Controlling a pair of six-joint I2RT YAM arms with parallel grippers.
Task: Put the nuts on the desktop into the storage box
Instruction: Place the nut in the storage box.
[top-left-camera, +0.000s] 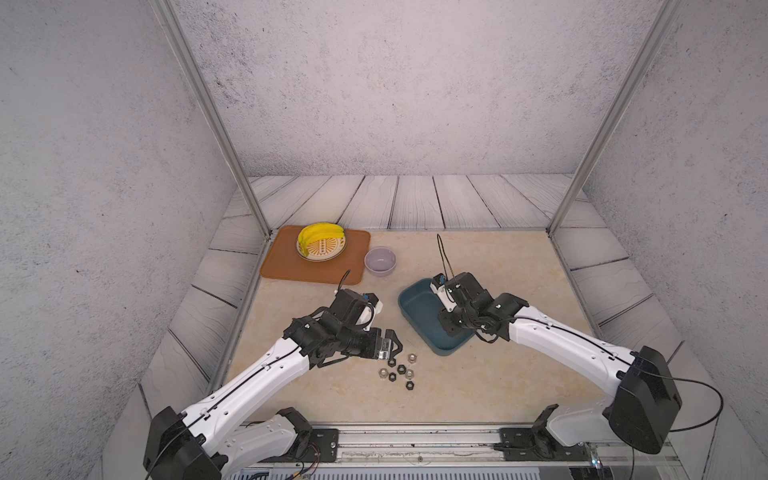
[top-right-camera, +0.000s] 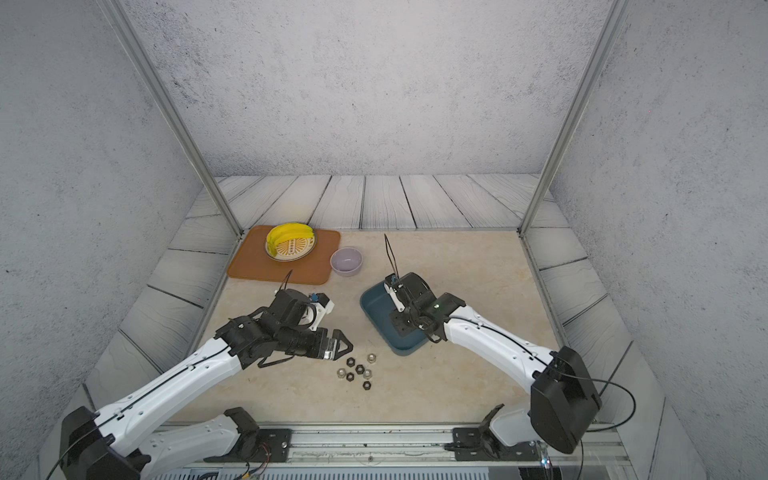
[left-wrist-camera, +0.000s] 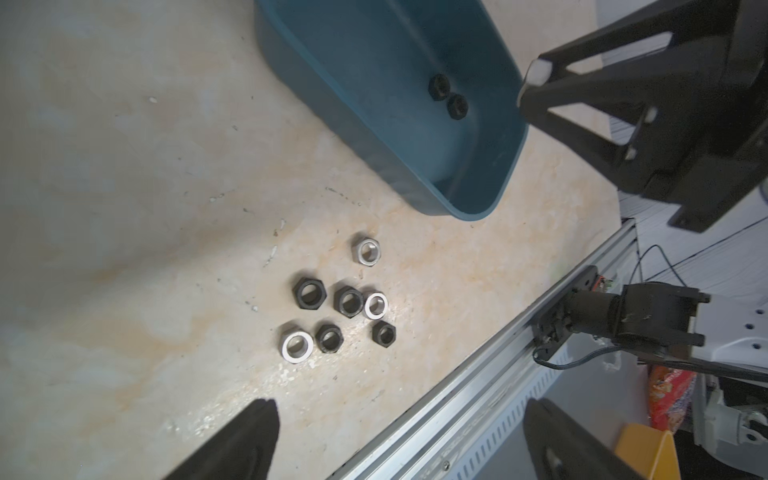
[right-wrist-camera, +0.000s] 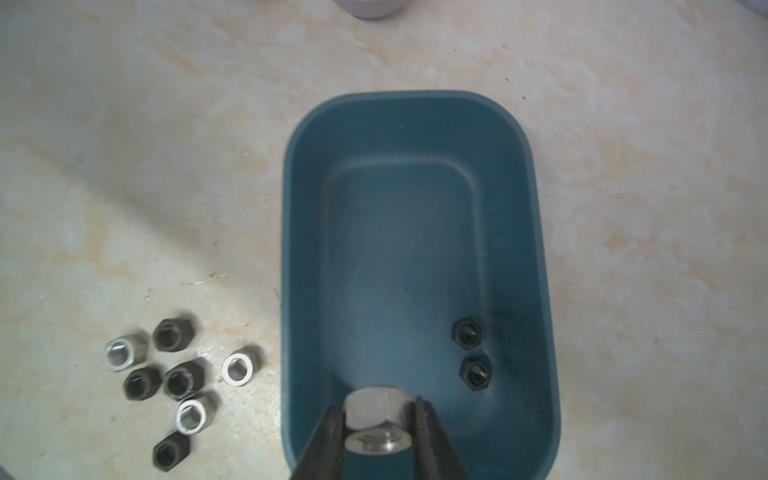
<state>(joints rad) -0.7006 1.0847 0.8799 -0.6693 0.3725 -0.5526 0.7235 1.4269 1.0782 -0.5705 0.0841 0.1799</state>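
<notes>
The left gripper (top-left-camera: 397, 347) hangs well above the table, jaws spread wide and holding nothing, just beside 7 loose nuts (left-wrist-camera: 349, 301), 4 black and 3 silver, clustered on the desktop (top-left-camera: 478, 386). Right of them sits the storage box (right-wrist-camera: 299, 249), with 2 black nuts (right-wrist-camera: 467, 332) lying inside. Over the box, the right gripper (right-wrist-camera: 378, 417) pinches 1 silver nut (right-wrist-camera: 376, 405).

Cream marble-veined tabletop (top-left-camera: 478, 395), dark teal box (right-wrist-camera: 305, 249), two black nuts (right-wrist-camera: 467, 332) in it, shiny silver nut (right-wrist-camera: 376, 440) in my black right gripper (right-wrist-camera: 378, 409), loose nuts (left-wrist-camera: 348, 301) black and silver mixed, orange-brown mat (top-left-camera: 291, 270), yellow bananas (top-left-camera: 316, 235) on orange-patterned plate (top-left-camera: 330, 250), lavender bowl (top-left-camera: 380, 261)
</notes>
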